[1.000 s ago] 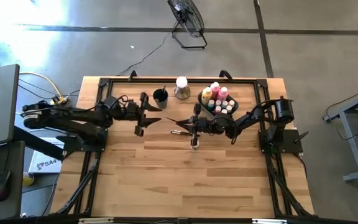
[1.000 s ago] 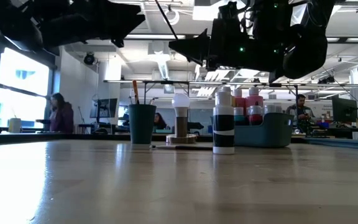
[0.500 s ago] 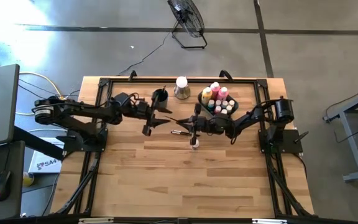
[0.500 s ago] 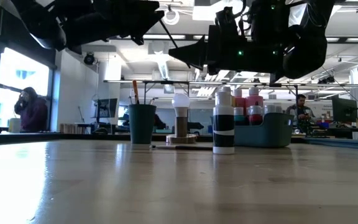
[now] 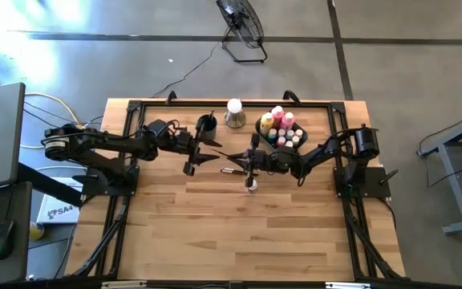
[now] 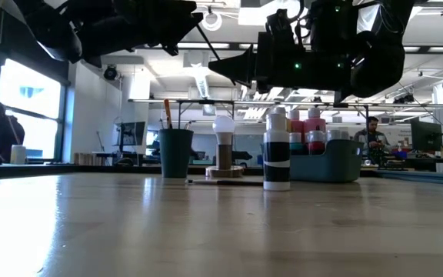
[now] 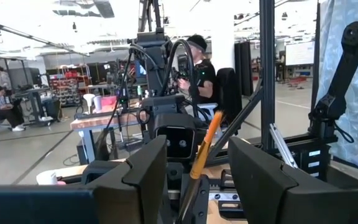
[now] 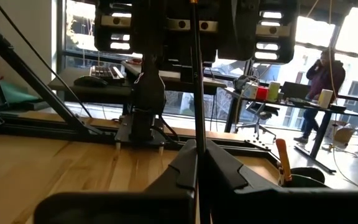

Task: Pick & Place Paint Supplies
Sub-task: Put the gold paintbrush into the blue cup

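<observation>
A thin brush (image 7: 208, 138) with an orange handle hangs in the air above the table's middle. My right gripper (image 5: 231, 156) is shut on it and reaches in from the table's right. My left gripper (image 5: 198, 153) faces it from the left and is open. Its two fingers (image 7: 143, 177) stand on either side of the brush's free end; whether they touch it, I cannot tell. A second brush (image 5: 232, 170) lies flat on the table. A white-capped bottle (image 6: 277, 158) stands upright below my right gripper. Pink and yellow bottles fill the grey-blue bin (image 5: 264, 122). My right gripper pinches one end of the brush (image 8: 197, 140) between its two shut fingers. The fingers are nearly level and point toward the table's left. The brush runs on in line with them, lifted clear of the table, toward my left gripper.
A dark cup (image 5: 207, 124) holding a brush stands at the far edge, left of a white-topped bottle (image 5: 234, 112) on a round base. The near half of the wooden table (image 5: 239, 233) is bare. People sit in the room beyond.
My left gripper has gone toward the table's right edge, up to my right gripper, and then stopped; its fingers now stand around the brush's free end. My right gripper and the brush have kept still.
</observation>
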Robot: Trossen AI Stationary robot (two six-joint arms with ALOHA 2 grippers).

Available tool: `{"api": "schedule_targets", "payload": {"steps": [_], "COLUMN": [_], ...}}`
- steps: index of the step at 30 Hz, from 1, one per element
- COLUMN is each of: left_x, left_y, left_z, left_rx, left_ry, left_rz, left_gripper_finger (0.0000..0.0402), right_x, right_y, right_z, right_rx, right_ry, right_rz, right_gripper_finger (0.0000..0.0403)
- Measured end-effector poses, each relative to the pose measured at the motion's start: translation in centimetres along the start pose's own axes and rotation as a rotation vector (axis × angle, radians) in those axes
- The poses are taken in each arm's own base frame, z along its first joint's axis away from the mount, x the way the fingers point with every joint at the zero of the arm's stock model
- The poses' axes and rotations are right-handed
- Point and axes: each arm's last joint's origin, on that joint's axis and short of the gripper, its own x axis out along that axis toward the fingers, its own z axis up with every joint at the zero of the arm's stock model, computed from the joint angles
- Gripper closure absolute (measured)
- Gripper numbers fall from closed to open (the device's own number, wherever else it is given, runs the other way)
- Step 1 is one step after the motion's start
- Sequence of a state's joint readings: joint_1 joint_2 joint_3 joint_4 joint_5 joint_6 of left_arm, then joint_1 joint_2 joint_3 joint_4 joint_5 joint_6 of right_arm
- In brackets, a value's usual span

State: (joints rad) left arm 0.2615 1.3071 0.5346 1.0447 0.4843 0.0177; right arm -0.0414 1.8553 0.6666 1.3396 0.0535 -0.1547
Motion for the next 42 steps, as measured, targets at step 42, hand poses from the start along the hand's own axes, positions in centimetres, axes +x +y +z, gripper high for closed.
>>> {"api": "schedule_targets", "payload": {"steps": [42], "left_x": [0.01], "left_y": [0.04], "left_z": [-0.21], "left_rx": [-0.009], "left_ry": [0.024], "left_rz": [0.008], "left_gripper_finger": [0.0389], "right_x": [-0.01], "right_y": [0.02], "right_z": [0.02], "right_rx": [0.005], "right_ry": [-0.002], "right_rz": [0.003], "right_gripper_finger": [0.0393]}}
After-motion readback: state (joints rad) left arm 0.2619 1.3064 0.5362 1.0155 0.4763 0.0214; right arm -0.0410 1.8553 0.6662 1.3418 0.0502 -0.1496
